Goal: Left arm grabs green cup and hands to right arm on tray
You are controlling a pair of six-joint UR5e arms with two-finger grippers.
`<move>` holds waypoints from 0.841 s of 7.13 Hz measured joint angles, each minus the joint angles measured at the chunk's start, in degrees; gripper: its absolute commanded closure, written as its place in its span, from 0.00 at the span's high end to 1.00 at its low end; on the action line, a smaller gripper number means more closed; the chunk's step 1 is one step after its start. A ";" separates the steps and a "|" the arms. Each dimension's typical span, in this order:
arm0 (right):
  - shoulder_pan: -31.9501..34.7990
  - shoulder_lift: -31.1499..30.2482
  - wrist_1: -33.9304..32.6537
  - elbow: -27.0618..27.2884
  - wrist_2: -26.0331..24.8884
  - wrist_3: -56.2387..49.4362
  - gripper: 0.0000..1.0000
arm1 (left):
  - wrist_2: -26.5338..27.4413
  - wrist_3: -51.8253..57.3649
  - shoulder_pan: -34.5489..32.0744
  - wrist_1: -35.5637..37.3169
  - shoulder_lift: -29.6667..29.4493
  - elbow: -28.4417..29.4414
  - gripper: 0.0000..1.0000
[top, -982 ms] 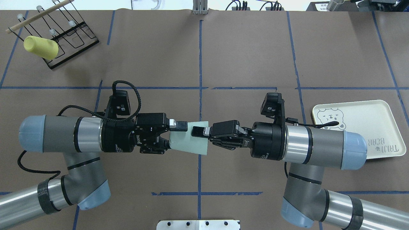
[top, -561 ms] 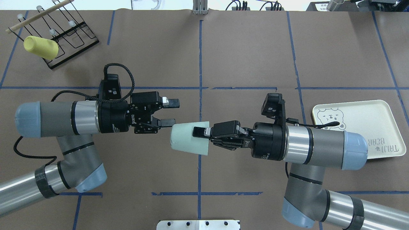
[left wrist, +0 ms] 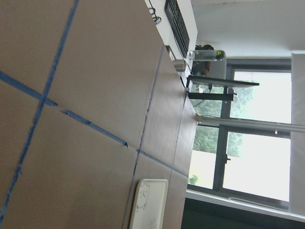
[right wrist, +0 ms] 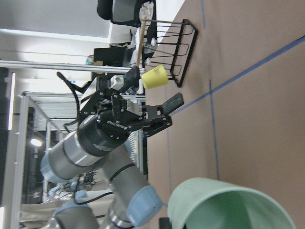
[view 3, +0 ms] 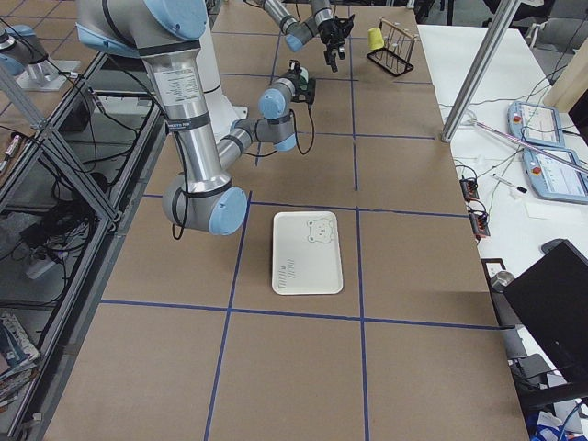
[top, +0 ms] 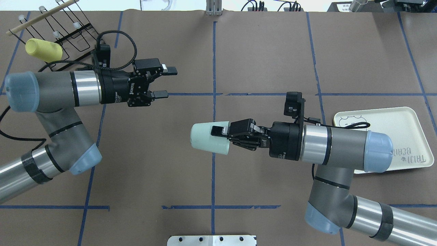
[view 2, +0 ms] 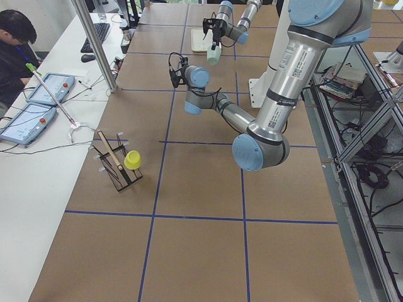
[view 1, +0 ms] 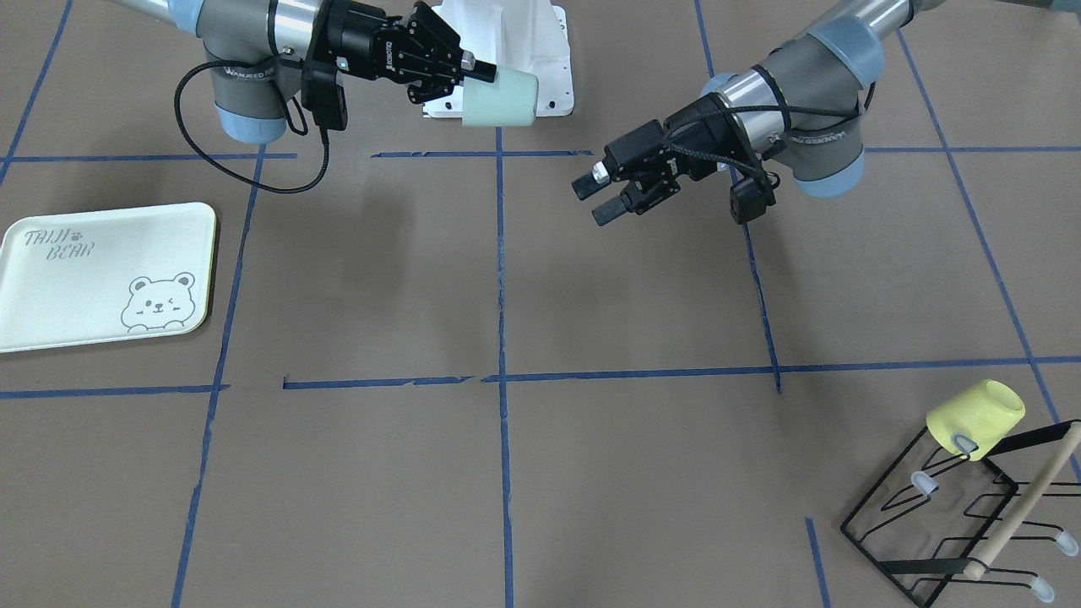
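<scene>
green cup is off the table, in mid-air near the centre tape line. the right gripper holds it: fingers pinched on the wall at the rim, one on the outside, the other prob inside the mouth. cup lies on its side, long axis approx level & in line w/ the right forearm, closed base toward the left arm, open mouth toward the right wrist. left gripper is spread wide, empty, well apart from the cup, nearer the wire rack w/ the yellow cup.

what counts next: tray lies behind the right gripper, by that arm's elbow, opposite to where the cup's base points. so the right arm is the nearer one; it'd need to swing back & tip the cup off its side.

cup: smooth matt plastic, tapered, thin wall, no handle. looks light, could pivot in a rim pinch. tray: flat, shallow lip, rounded corners, prob slick. table: brown paper w/ blue tape grid.
</scene>
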 measured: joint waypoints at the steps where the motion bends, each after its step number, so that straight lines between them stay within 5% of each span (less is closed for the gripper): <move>1: 3.71 -0.02 -7.99 0.23 4.26 -2.20 0.00 | -4.40 7.63 -3.08 9.61 0.09 -0.46 1.00; 4: 15.14 -0.16 -39.81 2.40 17.98 -19.80 0.00 | -11.85 36.44 -12.47 37.72 2.09 -6.24 1.00; 6: 19.40 -0.38 -66.69 9.49 19.73 -37.37 0.00 | -12.01 63.57 -17.10 62.36 6.14 -15.08 1.00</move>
